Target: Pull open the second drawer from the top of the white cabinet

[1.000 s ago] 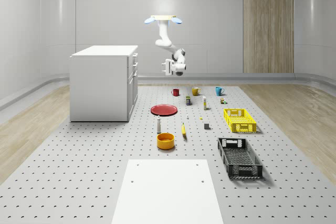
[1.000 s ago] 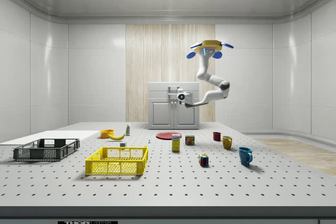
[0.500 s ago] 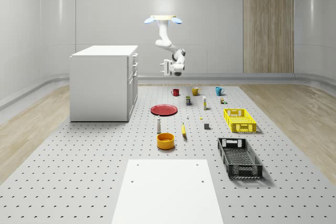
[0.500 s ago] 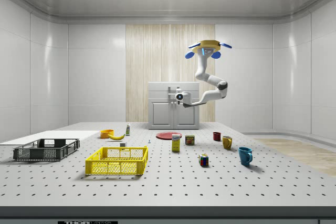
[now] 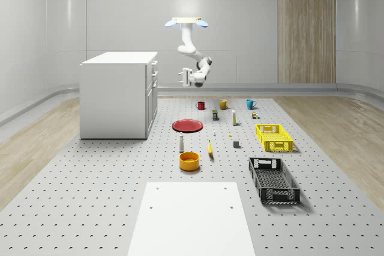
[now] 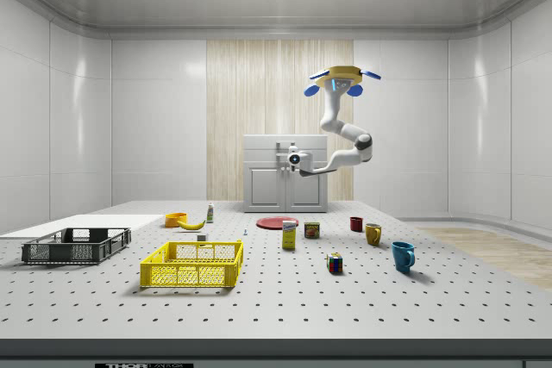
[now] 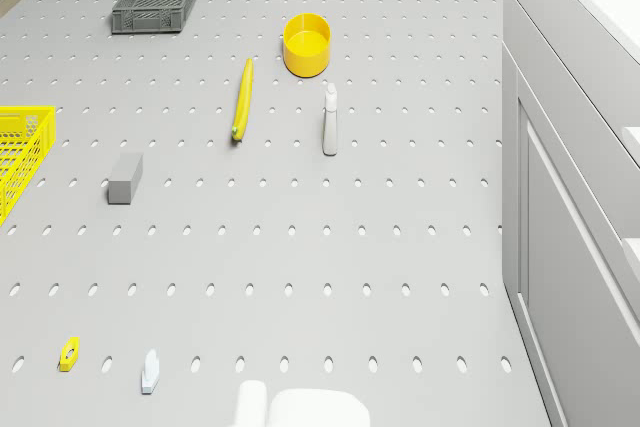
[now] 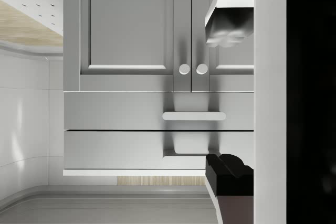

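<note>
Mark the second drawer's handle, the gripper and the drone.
second drawer's handle [image 8: 193, 116]: wrist view, middle of the bar.
gripper [image 5: 183, 75]: whole-scene view, between the fingertips, beside the cabinet front.
drone [image 5: 186, 22]: whole-scene view, body, hovering above the table.

Over the last second the gripper [image 5: 182, 75] closes in on the white cabinet [image 5: 117, 94], drawing nearer its drawer fronts and sitting a touch higher, the arm's elbow [image 6: 362, 141] tucking in toward the cabinet.

The white cabinet [image 8: 157, 103] is running off the wrist view's edge, and a gripper finger [image 8: 231, 179] is covering part of one drawer handle [image 8: 181, 153]
</note>
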You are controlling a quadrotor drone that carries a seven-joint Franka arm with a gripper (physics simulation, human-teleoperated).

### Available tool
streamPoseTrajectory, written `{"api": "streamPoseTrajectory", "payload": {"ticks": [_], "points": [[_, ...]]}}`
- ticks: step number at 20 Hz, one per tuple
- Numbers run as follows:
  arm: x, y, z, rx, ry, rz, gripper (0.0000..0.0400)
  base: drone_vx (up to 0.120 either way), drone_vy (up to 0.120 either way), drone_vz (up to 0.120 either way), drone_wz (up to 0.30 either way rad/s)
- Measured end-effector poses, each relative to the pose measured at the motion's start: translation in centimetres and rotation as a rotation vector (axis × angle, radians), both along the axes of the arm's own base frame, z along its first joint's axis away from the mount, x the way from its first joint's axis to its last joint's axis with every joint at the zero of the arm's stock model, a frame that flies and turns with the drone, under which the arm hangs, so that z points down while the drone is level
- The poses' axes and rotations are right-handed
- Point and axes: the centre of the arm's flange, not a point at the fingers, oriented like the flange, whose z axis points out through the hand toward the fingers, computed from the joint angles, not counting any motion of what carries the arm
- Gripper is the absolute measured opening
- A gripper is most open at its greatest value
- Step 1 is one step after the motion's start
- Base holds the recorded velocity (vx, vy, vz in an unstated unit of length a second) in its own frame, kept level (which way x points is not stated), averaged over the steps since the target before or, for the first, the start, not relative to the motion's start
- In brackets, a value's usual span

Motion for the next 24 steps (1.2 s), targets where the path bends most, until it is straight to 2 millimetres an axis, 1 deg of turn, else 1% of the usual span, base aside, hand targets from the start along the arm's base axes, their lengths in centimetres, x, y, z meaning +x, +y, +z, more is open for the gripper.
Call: {"api": "streamPoseTrajectory", "payload": {"ticks": [4,6,9,13,17,24], "points": [[0.0,2.2,-0.1,0.0,0.0,0.0,0.03,0.0,0.0,0.0,0.0],[0.0,3.1,-0.5,0.0,0.0,0.0,0.03,0.0,0.0,0.0,0.0],[0.0,4.0,-1.1,0.0,0.0,0.0,0.03,0.0,0.0,0.0,0.0],[0.0,4.7,-2.0,0.0,0.0,0.0,0.03,0.0,0.0,0.0,0.0],[0.0,5.7,-2.4,0.0,0.0,0.0,0.03,0.0,0.0,0.0,0.0],[0.0,8.6,-2.7,0.001,0.0,0.0,0.03,0.0,0.0,0.0,0.0]]}}
